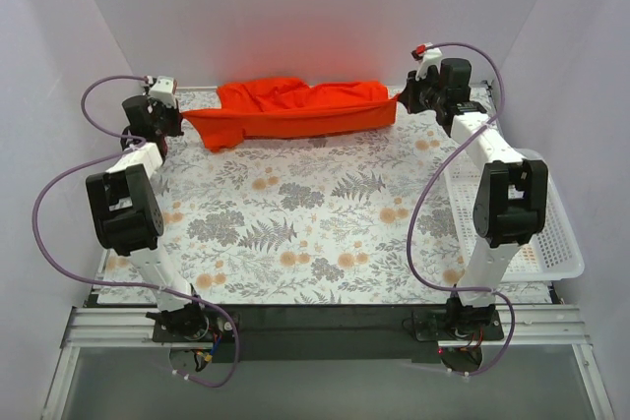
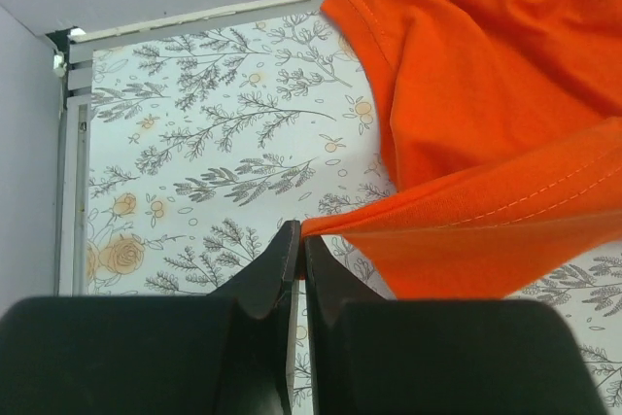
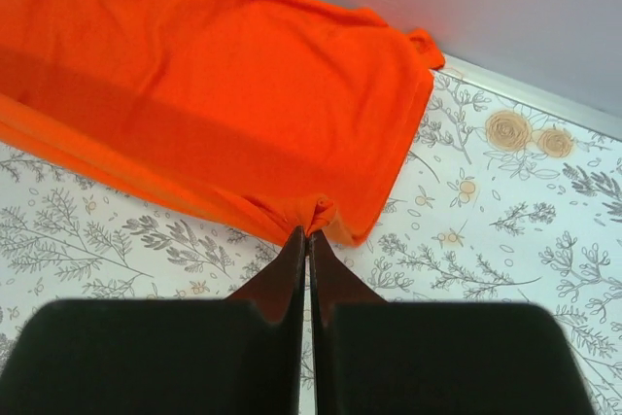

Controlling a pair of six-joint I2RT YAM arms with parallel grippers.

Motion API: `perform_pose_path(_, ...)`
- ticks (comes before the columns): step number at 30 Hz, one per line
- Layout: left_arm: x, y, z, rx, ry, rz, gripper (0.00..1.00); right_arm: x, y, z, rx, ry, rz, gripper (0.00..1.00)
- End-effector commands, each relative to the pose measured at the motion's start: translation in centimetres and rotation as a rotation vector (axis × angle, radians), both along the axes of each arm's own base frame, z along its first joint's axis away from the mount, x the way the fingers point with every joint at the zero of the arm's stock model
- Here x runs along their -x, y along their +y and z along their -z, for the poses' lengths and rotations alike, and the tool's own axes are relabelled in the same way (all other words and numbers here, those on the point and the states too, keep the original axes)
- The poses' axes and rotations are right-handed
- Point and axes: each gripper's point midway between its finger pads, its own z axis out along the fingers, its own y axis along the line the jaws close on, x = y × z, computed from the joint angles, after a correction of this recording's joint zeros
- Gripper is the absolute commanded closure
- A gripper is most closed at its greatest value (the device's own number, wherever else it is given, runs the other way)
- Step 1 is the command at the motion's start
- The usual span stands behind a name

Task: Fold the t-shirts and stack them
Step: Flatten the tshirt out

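Note:
One bright orange-red t-shirt (image 1: 290, 108) is stretched across the far side of the floral mat (image 1: 295, 213), bunched along its back edge. My left gripper (image 1: 180, 121) is shut on the shirt's left corner; in the left wrist view the hem (image 2: 486, 211) runs taut from the gripper (image 2: 300, 237), lifted off the mat. My right gripper (image 1: 402, 98) is shut on the shirt's right corner. In the right wrist view a small bunch of cloth sits pinched at the gripper (image 3: 309, 231) and the shirt (image 3: 194, 94) spreads away to the left.
A white slotted plastic tray (image 1: 551, 233) lies along the right side of the mat, under the right arm. White walls enclose the back and both sides. Purple cables loop from both arms.

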Motion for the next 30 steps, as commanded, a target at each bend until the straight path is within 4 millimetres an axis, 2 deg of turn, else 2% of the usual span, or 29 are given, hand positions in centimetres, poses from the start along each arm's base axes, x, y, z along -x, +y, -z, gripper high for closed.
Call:
perform_pose_path(1,-0.9,1.7,-4.5,-0.06,-0.057,-0.019,1.0,-1.3,-1.3,-5.6,0.045,-0.17,0.036,0.99)
perform_pose_path(3,-0.8,1.7,-5.2,-0.063,-0.046,-0.017,1.0,-1.1,-1.4,-6.6,0.061,-0.196,0.029,0.99)
perform_pose_path(4,-1.1,2.1,-6.9,-0.074,-0.071,-0.016,1.0,-0.8,-1.5,-7.4,0.065,-0.208,0.028,0.99)
perform_pose_path(7,0.0,1.4,-8.5,-0.095,-0.027,0.039,1.0,0.2,-1.5,-8.4,0.088,-0.207,0.012,0.99)
perform_pose_path(8,0.1,1.4,-9.7,-0.147,-0.031,0.068,1.0,0.5,-1.7,-8.4,0.095,-0.205,0.008,0.99)
perform_pose_path(9,1.6,0.7,-9.0,-0.146,0.041,0.11,1.0,1.1,-1.6,-7.6,0.105,-0.185,-0.005,0.99)
perform_pose_path(11,3.5,-0.3,-8.2,-0.162,0.103,0.188,1.0,2.7,-1.6,-7.4,0.13,-0.177,-0.035,0.99)
perform_pose_path(12,5.5,-0.8,-8.3,-0.185,0.14,0.218,1.0,3.6,-1.7,-6.1,0.141,-0.146,-0.046,0.99)
perform_pose_path(14,7.8,-1.4,-7.7,-0.212,0.168,0.258,1.0,5.4,-1.8,-5.8,0.17,-0.126,-0.071,0.99)
perform_pose_path(15,10.0,-1.7,-5.3,-0.237,0.236,0.297,1.0,6.3,-1.9,-5.4,0.182,-0.112,-0.08,0.99)
perform_pose_path(16,11.6,-1.9,-6.5,-0.272,0.221,0.296,1.0,8.0,-2.1,-4.8,0.193,-0.083,-0.092,0.99)
perform_pose_path(17,12.8,-1.9,-5.9,-0.291,0.244,0.304,1.0,8.9,-2.2,-4.3,0.212,-0.073,-0.108,0.99)
perform_pose_path(18,15.3,-2.3,-3.6,-0.276,0.326,0.331,1.0,9.9,-2.3,-3.7,0.22,-0.053,-0.115,0.99)
perform_pose_path(19,16.8,-2.4,-4.5,-0.321,0.306,0.355,1.0,12.0,-2.6,-2.6,0.231,-0.012,-0.126,0.99)
perform_pose_path(20,18.1,-2.7,-3.8,-0.333,0.331,0.383,1.0,13.2,-2.6,-2.0,0.241,0.009,-0.147,0.99)
perform_pose_path(21,24.1,-4.9,-1.6,-0.36,0.434,0.549,1.0,17.6,-3.3,0.9,0.299,0.084,-0.188,0.99)
perform_pose_path(22,25.1,-5.4,-1.2,-0.328,0.47,0.567,1.0,17.6,-3.3,0.9,0.299,0.084,-0.188,0.99)
perform_pose_path(23,27.0,-6.0,0.1,-0.313,0.513,0.606,1.0,19.1,-3.7,2.1,0.329,0.116,-0.212,0.99)
perform_pose_path(24,28.4,-6.4,0.5,-0.36,0.52,0.686,1.0,20.3,-3.8,2.1,0.344,0.114,-0.222,0.99)
perform_pose_path(25,30.7,-7.3,0.7,-0.342,0.56,0.73,1.0,21.8,-4.0,3.7,0.356,0.16,-0.235,0.99)
perform_pose_path(26,31.9,-7.4,1.2,-0.344,0.585,0.754,1.0,22.7,-4.1,4.3,0.369,0.178,-0.256,0.99)
perform_pose_path(27,33.3,-7.7,2.1,-0.341,0.624,0.786,0.98,24.5,-4.1,5.1,0.397,0.213,-0.304,0.98)
perform_pose_path(28,34.5,-7.8,2.4,-0.377,0.639,0.857,0.82,25.8,-4.2,6.2,0.426,0.25,-0.327,0.85)
perform_pose_path(29,36.4,-8.2,2.5,-0.346,0.692,0.884,0.74,26.6,-4.4,6.7,0.435,0.273,-0.343,0.56)
perform_pose_path(30,36.9,-8.0,2.8,-0.347,0.715,0.874,0.7,27.8,-4.6,6.6,0.452,0.282,-0.366,0.44)
